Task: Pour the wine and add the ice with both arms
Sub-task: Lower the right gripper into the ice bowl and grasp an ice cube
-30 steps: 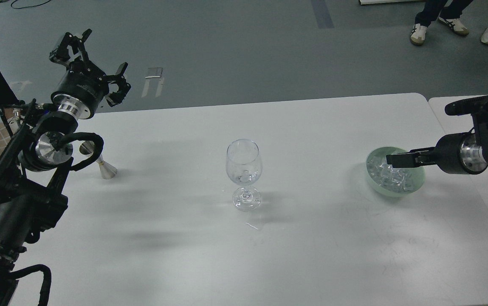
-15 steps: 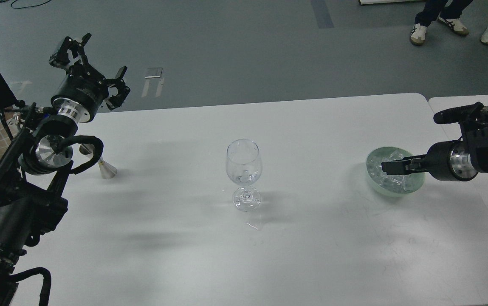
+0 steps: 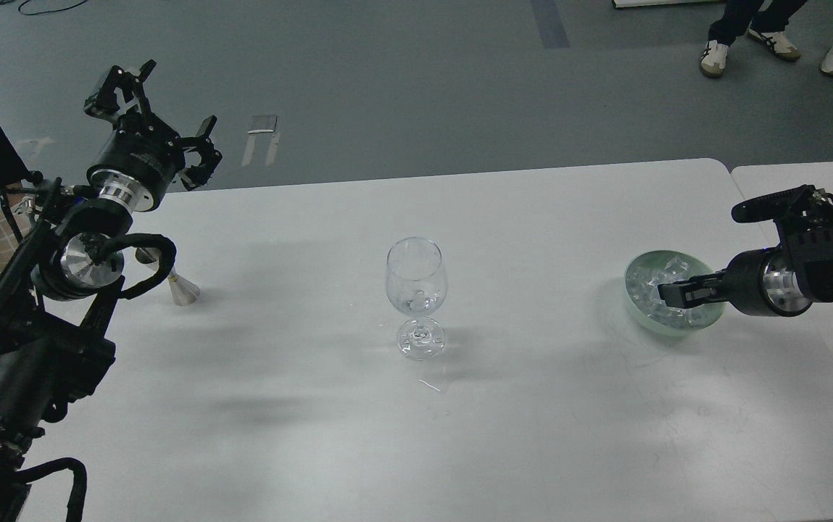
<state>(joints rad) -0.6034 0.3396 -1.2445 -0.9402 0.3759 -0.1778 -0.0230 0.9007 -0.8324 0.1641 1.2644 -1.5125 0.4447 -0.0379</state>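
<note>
Right gripper [image 3: 670, 293] sunk lower into bowl [image 3: 637, 270], jaws among ice [image 3: 652, 279], grip state unclear

Black arms [image 3: 32, 348], silver joint caps

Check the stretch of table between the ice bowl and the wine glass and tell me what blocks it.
Nothing visible blocks it. The table is bare between the ice bowl and the wine glass. The right gripper sits over the ice in the bowl. The metal cone stands far off, left of the glass.

White table [image 3: 532, 435]; steel jigger [image 3: 178, 286]; sneakers [image 3: 715, 56] beyond.
</note>
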